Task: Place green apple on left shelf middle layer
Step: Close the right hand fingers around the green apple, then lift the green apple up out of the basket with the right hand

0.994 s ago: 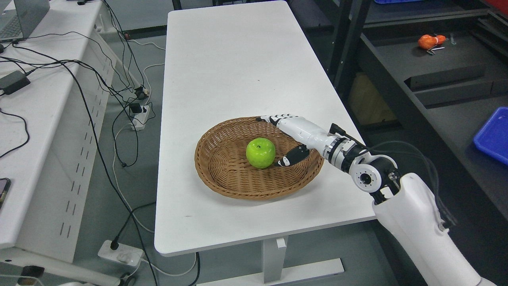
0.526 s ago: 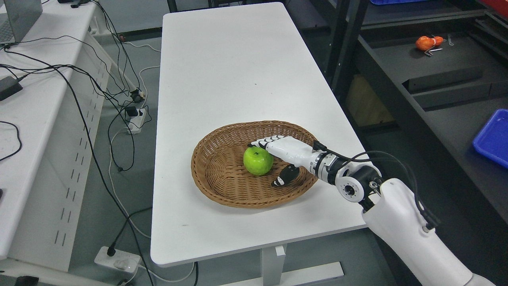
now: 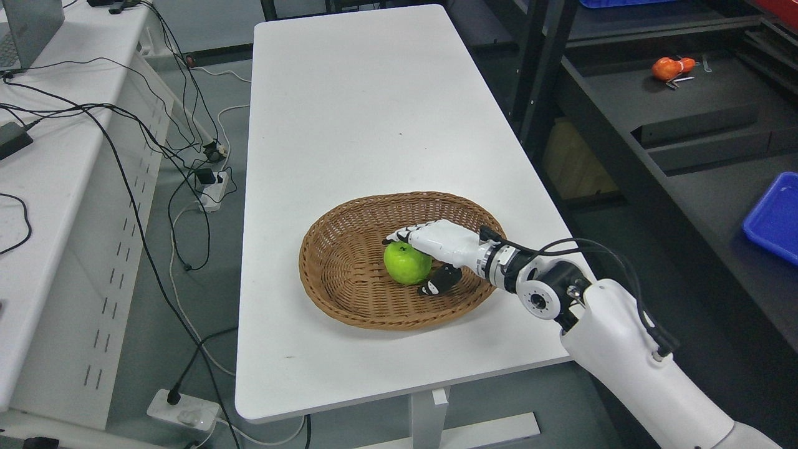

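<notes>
place: lab | evidence: white table; floor cables; power strip; dark shelving

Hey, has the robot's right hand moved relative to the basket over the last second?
Yes. The right hand has come down toward the wicker basket's middle, and its fingers now reach over the green apple.

The apple lies in the basket on the table.
</notes>
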### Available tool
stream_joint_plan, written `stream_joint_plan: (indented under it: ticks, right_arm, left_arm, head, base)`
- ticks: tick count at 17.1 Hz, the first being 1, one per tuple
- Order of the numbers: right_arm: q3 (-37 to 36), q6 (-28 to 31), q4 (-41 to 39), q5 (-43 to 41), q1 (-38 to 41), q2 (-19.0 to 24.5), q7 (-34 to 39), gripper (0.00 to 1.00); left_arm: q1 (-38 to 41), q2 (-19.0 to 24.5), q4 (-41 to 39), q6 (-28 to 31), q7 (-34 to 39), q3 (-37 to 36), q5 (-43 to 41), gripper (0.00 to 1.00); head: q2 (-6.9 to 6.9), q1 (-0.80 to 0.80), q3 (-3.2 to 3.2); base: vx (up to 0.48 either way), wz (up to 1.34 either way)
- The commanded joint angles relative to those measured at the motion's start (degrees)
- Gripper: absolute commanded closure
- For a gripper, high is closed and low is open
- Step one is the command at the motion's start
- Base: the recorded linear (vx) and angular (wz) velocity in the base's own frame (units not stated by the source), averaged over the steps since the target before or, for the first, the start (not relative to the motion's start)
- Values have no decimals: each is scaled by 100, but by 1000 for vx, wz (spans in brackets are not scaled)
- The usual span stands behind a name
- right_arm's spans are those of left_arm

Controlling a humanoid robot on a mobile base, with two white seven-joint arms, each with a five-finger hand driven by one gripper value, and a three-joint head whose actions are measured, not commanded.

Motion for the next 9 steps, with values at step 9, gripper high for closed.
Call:
stream_joint_plan:
  ticks: [9]
  right_arm:
    - [-2326, -170, -530, -1144, 463, -32, -950, 100]
  left_arm:
    - [0, 100, -2, 3, -2, 0, 0, 0]
  head:
    - [0, 0, 0]
  base:
    - [0, 0]
